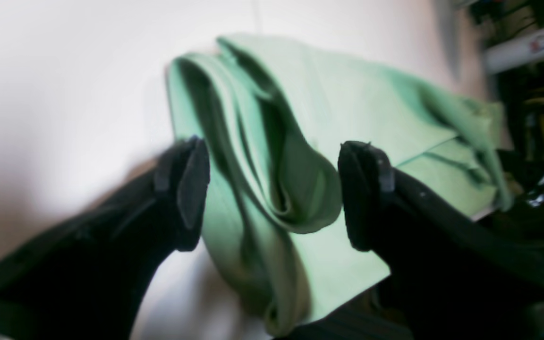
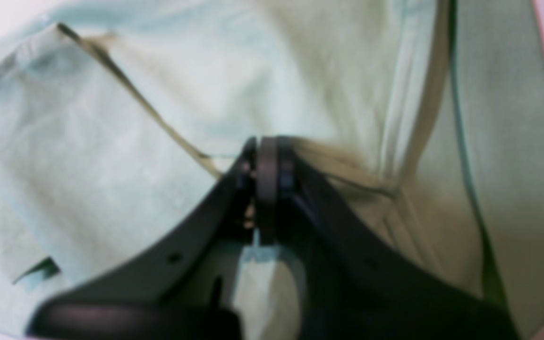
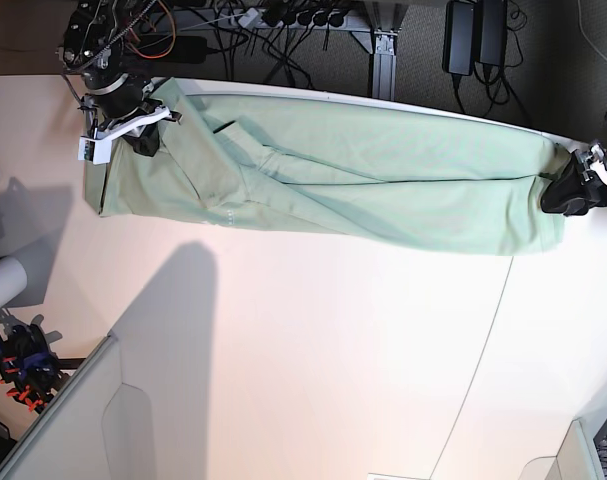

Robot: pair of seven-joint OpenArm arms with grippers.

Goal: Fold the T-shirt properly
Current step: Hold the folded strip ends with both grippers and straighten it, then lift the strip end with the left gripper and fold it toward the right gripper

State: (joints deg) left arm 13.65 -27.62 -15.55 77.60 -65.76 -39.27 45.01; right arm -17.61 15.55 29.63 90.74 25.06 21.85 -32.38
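Note:
The pale mint-green T-shirt (image 3: 383, 170) lies folded into a long narrow band along the table's far edge. My right gripper (image 3: 143, 140) is at the band's left end. In the right wrist view it (image 2: 265, 189) is shut, with the shirt's fabric (image 2: 111, 141) pinched between its fingers. My left gripper (image 3: 568, 195) is at the band's right end. In the left wrist view it (image 1: 272, 193) is open, with bunched folds of the shirt (image 1: 328, 94) lying between its fingers, both of which (image 1: 189, 189) stand close to the fabric.
The pale table (image 3: 303, 330) stretches toward the camera in front of the shirt. Cables and power bricks (image 3: 283, 20) hang behind the far edge. A white cylinder (image 3: 3, 280) and clamps sit at the left edge. A grey panel (image 3: 83, 420) stands at the front left.

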